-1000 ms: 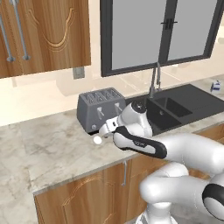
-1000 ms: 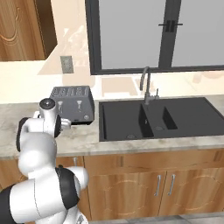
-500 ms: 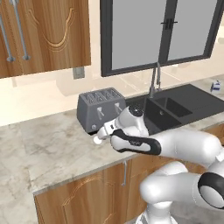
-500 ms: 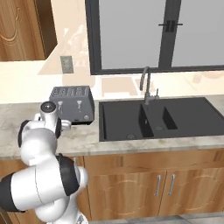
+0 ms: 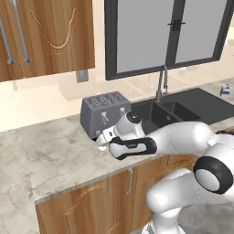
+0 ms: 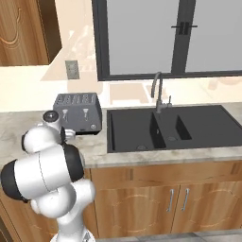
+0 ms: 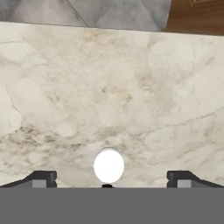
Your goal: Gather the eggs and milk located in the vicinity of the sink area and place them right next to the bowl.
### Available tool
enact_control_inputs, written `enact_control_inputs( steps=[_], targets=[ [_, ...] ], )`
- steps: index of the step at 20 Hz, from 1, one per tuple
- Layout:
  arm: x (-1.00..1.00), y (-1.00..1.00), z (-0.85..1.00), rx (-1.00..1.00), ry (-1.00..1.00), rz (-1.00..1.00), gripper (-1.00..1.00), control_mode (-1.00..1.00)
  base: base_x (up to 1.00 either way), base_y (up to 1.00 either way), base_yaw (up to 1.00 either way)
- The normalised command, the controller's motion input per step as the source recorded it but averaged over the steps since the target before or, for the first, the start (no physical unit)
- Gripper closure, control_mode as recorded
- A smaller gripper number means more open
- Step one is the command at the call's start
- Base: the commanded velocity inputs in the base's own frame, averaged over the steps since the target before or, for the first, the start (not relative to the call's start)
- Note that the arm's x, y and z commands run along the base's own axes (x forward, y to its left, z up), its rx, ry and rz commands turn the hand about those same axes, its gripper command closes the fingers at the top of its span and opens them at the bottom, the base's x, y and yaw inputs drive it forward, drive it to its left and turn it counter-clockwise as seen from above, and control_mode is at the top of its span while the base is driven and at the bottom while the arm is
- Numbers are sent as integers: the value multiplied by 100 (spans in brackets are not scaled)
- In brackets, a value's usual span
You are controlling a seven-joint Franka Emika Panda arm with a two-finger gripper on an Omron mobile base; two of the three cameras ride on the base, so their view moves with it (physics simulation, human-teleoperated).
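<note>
In the hand view a small white egg (image 7: 108, 165) lies on the marble counter (image 7: 131, 87), right between my two finger tips. My gripper (image 7: 109, 180) is open, with its jaws wide on either side of the egg and not touching it. From the left base view my gripper (image 5: 102, 142) hangs low over the counter, just in front of the toaster. The milk (image 5: 224, 90), a small white and blue carton, stands far right behind the dark sink (image 5: 183, 107). The sink (image 6: 170, 127) also lies to the right of the arm. The bowl is out of view.
A grey toaster (image 5: 103, 113) stands just behind my hand, against the wall, and the toaster (image 6: 78, 112) sits left of the basin. A thin faucet (image 6: 158, 92) rises behind the sink. Wooden cabinets (image 5: 45, 32) hang above the counter at left.
My hand has slid a little left and down toward the counter in front of the toaster. The jaws stay wide.
</note>
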Motion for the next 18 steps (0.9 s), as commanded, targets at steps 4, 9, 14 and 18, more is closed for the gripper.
enact_control_inputs(
  steps=[4, 9, 14, 18],
  targets=[
    [31, 16, -4, -1, 0, 0, -100, -100, 0, 0, 0],
    [41, 0, -15, 0, 4, 0, -100, -100, 0, 0, 0],
    [38, 0, -20, 0, 10, 0, -100, -100, 0, 0, 0],
    [21, 13, -14, 0, 17, 0, -100, -100, 0, 0, 0]
  ],
)
